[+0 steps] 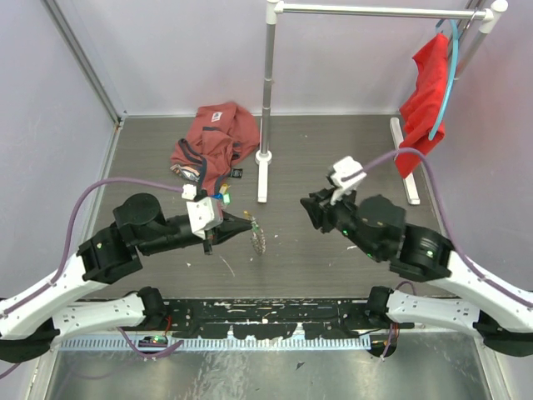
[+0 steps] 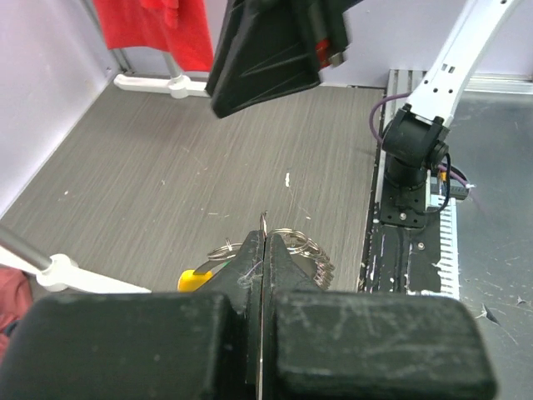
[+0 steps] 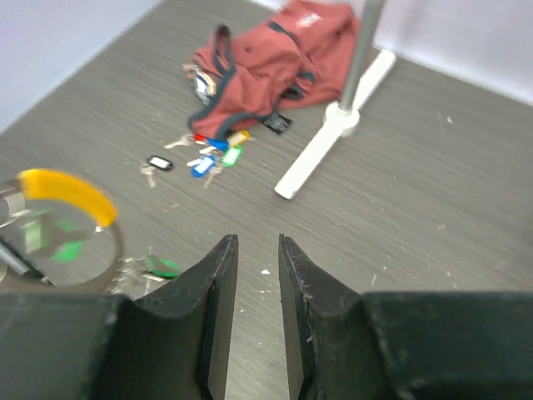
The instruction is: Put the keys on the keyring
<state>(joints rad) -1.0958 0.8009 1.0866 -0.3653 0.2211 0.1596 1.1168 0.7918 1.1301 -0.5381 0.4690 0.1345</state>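
Note:
My left gripper [image 1: 243, 227] is shut on the thin metal loop of the keyring [image 2: 264, 222], held above the table. Silvery keys [image 1: 258, 241] hang from the loop, and its yellow tag [image 2: 196, 279] shows beside the left fingers. A key with a green tag [image 3: 158, 267] hangs by the ring, below the curved yellow tag [image 3: 68, 192]. My right gripper [image 3: 256, 243] stands open and empty, facing the keyring from the right with a gap between them. Loose keys [image 3: 215, 156] with blue, green, yellow and black tags lie on the table by the red cloth.
A crumpled red garment [image 1: 215, 137] lies at the back left. A white clothes rack stands on its base [image 1: 263, 171] mid-table, with a red cloth [image 1: 425, 96] hanging at the right. The black and white front edge strip [image 1: 266, 329] runs below the arms.

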